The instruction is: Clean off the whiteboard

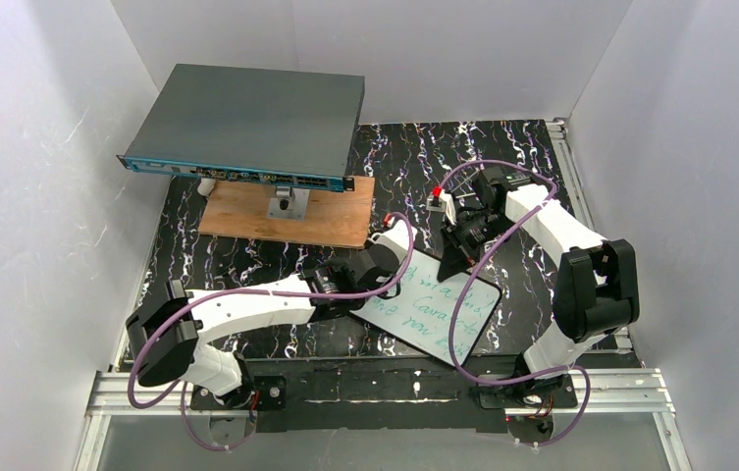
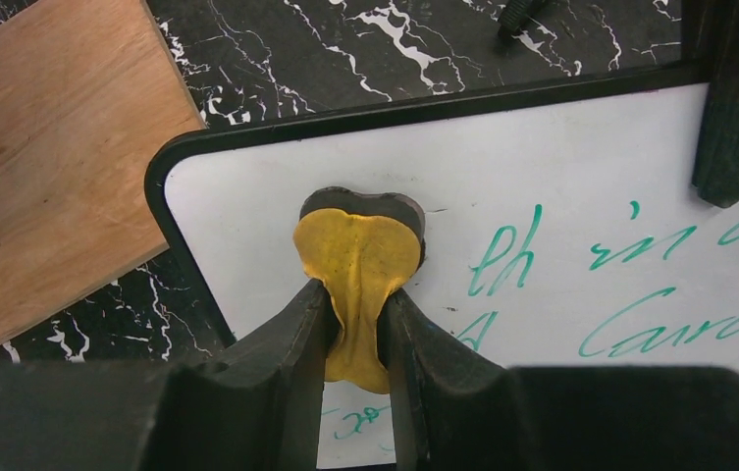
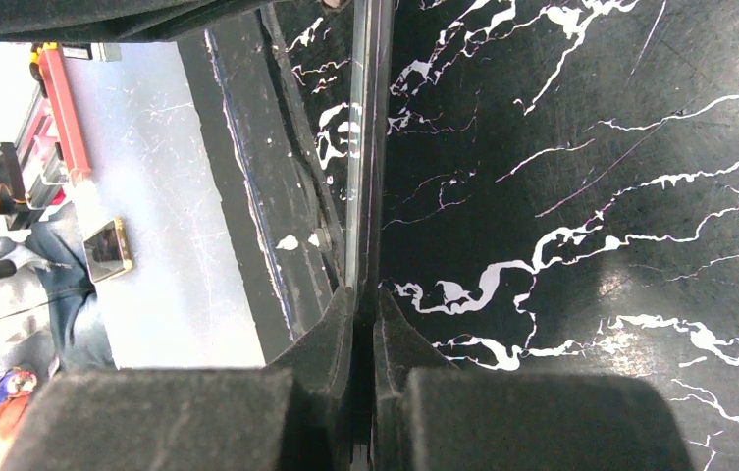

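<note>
The whiteboard (image 1: 441,312) lies tilted on the black marbled table, with green handwriting across it. In the left wrist view my left gripper (image 2: 355,294) is shut on a yellow eraser (image 2: 357,250) with a dark felt underside, pressed on the whiteboard (image 2: 561,167) near one rounded corner. The green writing starts just right of the eraser. In the top view the left gripper (image 1: 388,285) sits at the board's left end and hides the eraser. My right gripper (image 1: 454,257) is shut on the board's far edge. The right wrist view shows that gripper (image 3: 365,294) clamping the thin board edge (image 3: 363,147), seen edge-on.
A large grey flat box (image 1: 247,123) with a blue front edge stands at the back left over a brown wooden plank (image 1: 287,211). White walls close in the left, back and right. Purple cables (image 1: 473,285) loop over the board and both arms.
</note>
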